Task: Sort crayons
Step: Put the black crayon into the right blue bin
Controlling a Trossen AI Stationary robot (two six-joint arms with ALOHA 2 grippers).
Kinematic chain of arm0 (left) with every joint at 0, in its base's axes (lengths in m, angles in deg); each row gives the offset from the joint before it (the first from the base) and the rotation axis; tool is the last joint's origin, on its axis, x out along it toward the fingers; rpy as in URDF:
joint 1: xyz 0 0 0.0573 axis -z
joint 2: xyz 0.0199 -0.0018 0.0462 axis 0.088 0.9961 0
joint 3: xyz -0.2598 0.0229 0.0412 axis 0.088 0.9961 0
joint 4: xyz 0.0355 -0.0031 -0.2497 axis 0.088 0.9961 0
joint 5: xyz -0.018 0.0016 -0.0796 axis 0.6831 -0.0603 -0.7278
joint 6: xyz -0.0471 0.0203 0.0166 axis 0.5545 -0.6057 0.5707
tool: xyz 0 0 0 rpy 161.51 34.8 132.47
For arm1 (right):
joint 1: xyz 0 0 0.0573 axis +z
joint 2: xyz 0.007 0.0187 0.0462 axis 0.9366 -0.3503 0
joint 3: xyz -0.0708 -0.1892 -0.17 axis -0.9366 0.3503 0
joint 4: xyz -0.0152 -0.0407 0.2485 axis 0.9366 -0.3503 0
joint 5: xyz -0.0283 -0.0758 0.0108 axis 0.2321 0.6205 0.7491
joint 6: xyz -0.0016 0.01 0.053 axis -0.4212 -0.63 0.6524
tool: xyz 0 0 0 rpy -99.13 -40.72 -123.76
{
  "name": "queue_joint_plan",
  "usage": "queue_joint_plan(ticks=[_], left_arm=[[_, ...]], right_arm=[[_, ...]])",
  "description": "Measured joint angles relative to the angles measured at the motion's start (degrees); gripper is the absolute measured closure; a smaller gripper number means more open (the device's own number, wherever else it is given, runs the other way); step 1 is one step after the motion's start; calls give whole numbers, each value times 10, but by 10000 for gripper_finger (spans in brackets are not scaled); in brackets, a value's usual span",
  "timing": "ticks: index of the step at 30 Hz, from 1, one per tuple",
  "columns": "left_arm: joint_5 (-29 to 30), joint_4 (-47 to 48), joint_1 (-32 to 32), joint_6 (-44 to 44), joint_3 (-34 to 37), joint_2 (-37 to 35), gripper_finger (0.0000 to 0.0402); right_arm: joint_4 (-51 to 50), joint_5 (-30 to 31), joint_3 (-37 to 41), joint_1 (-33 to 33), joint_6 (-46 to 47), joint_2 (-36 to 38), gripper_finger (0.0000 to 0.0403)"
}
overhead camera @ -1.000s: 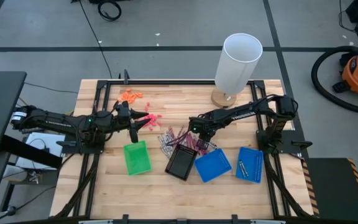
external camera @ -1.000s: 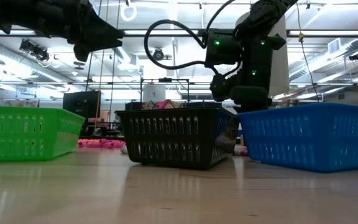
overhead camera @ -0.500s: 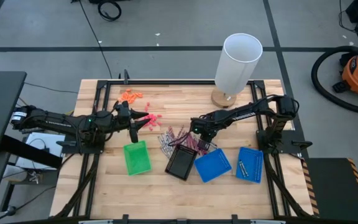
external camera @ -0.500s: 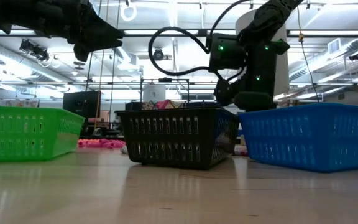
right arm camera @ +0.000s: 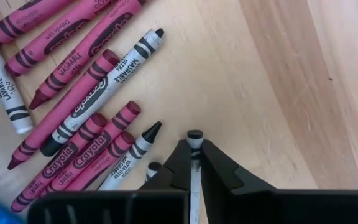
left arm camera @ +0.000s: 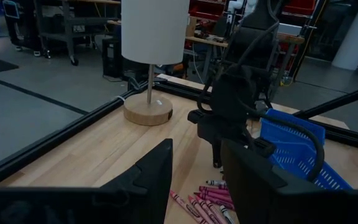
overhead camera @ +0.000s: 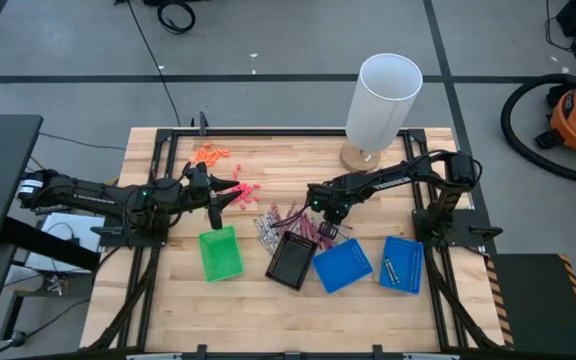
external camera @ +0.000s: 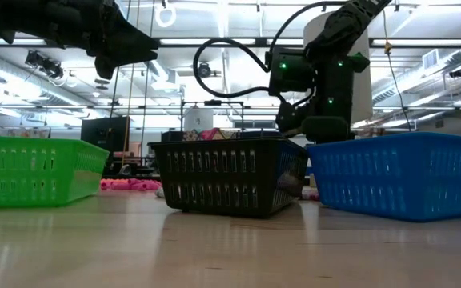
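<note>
Right end effector (right arm camera: 194, 163) pinches one grey crayon (right arm camera: 194, 168) beside several magenta crayons (right arm camera: 73, 99).

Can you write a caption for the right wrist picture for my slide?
The right claw pinches one grey crayon beside a pile of magenta and grey crayons on the wooden table.

The desk (overhead camera: 268, 300) is pale butcher-block wood, smooth with a soft sheen, framed in matt black metal rails. The crayons (right arm camera: 79, 99) are waxy sticks in matt paper wrappers. The right claw (right arm camera: 194, 163) has matt black plastic-looking fingers pinched on a grey crayon (right arm camera: 194, 177). The green tray (external camera: 34, 170), black tray (external camera: 226, 174) and blue tray (external camera: 402, 174) are slotted, slightly glossy plastic. The lamp (left arm camera: 154, 31) has a smooth matt white shade and a wooden base.
</note>
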Motion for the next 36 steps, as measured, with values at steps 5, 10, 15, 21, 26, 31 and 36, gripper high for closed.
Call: queue_joint_plan(ticks=[5,10,15,21,26,31,36], left_arm=[[0,0,0,0,0,0,253],[0,0,0,0,0,0,253],[0,0,0,0,0,0,253],[0,0,0,0,0,0,253],[0,0,0,0,0,0,253],[0,0,0,0,0,0,253],[0,0,0,0,0,0,253]], right_arm=[[1,4,0,0,0,2,377],[-4,18,-3,-2,-7,19,375],[-10,26,-4,-1,-9,53,375],[-34,43,-4,4,6,123,375],[-62,72,-4,21,34,191,375],[-91,96,-4,50,72,248,375],[-124,122,-4,86,118,288,375]])
